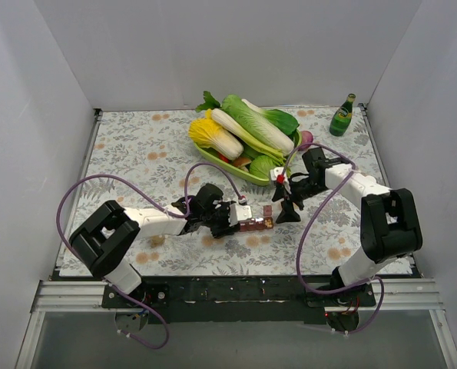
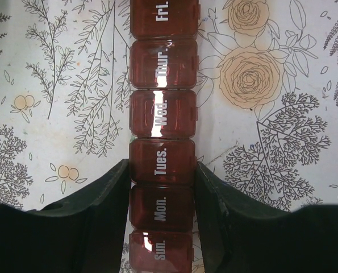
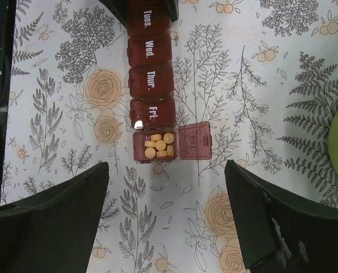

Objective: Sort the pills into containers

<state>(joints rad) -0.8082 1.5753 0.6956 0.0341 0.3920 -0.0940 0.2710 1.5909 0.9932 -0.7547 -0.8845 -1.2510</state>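
The containers are one long dark red pill organiser lying flat on the floral cloth. Its lids read Sun. through Sat. My left gripper is shut on it, one finger pressed against each long side at the Mon. and Tues. compartments. The end compartment has its lid flipped open to the side. Several orange-yellow pills lie inside it. My right gripper hangs open just beyond that open end, over bare cloth, with nothing between its fingers.
A green tray piled with toy vegetables stands at the back centre, close behind the right gripper. A green bottle stands in the back right corner. White walls enclose the table on three sides.
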